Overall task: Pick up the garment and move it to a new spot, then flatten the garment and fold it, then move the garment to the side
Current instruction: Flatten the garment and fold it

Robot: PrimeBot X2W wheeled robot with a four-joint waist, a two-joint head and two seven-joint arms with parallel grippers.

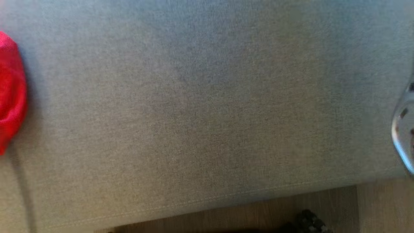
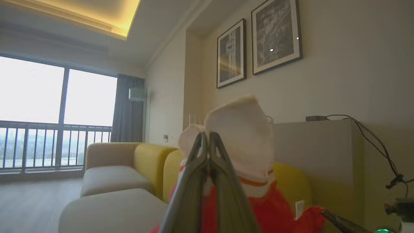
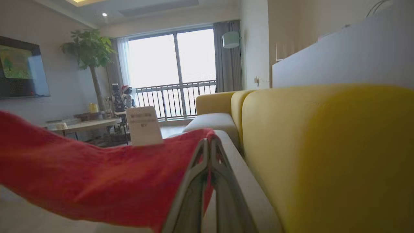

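The garment (image 1: 11,94) is red and held up in both grippers, off the grey sofa seat (image 1: 207,113). In the left wrist view my left gripper (image 2: 208,136) is shut on the garment (image 2: 275,210), red cloth with a white part (image 2: 242,136) rising behind the fingertips. In the right wrist view my right gripper (image 3: 208,142) is shut on the garment's red edge (image 3: 97,184), which stretches away to the left and carries a white label (image 3: 144,126). A dark finger (image 2: 343,223) of the other arm touches the red cloth low in the left wrist view.
The sofa's yellow backrest (image 3: 323,155) runs close along the right of my right gripper. A pale rounded arm part (image 1: 404,129) sits at the head view's right edge. Wooden floor (image 1: 258,213) lies below the seat's front seam. Cables (image 2: 381,149) hang by a grey cabinet.
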